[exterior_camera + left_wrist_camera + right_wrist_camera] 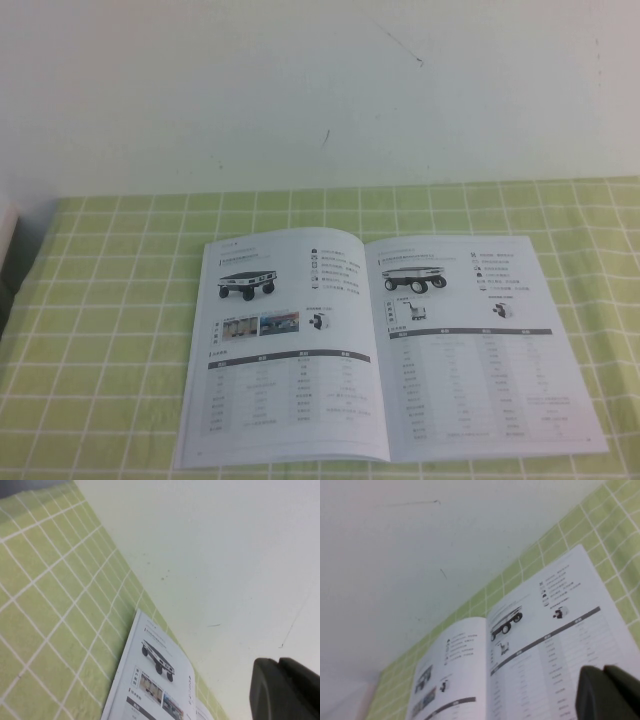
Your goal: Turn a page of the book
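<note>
An open book (380, 345) lies flat on the green checked cloth, showing a left page (285, 350) and a right page (480, 345) with vehicle pictures and tables. Neither gripper shows in the high view. In the left wrist view my left gripper (280, 666) is shut and empty, held off the book's left side (150, 680) and facing the wall. In the right wrist view my right gripper (602, 674) is shut and empty, held in front of the book's right page (545, 640).
The green checked cloth (100, 330) covers the table up to a white wall (320, 90) at the back. A pale object (6, 235) sits at the far left edge. The book's front edge lies near the table's front.
</note>
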Motion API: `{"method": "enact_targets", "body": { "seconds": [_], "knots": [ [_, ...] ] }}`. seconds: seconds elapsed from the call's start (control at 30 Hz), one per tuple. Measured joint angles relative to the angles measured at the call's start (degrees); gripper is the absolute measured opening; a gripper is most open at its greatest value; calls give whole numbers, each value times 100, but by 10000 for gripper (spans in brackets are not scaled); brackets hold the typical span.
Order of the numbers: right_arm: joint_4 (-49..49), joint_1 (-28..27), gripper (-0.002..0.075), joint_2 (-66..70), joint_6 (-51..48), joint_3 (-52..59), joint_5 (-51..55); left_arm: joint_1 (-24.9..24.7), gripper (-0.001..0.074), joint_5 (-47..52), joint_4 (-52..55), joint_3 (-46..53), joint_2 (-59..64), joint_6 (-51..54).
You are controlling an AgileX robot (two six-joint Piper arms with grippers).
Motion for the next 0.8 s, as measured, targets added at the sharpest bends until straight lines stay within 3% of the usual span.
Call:
{"method": "enact_targets", "body": {
  "seconds": [0.23, 0.5, 0.63, 0.73, 0.8],
  "knots": [
    [0, 0, 8, 0, -1339, 0, -32, 0, -4, -36, -315, 0, 0, 135],
    [77, 0, 8, 0, -2044, 0, 194, 0, -4, -128, -670, 0, 0, 690],
    [209, 0, 8, 0, -2220, 0, 194, 0, -4, 340, -764, -412, 0, 2152],
    [312, 0, 8, 0, -2289, 0, 194, 0, -4, 1115, -389, -1298, 245, 3628],
    [355, 0, 8, 106, -2354, -40, 246, 0, -4, 1528, 46, -1834, 694, 4020]
  ]
}}
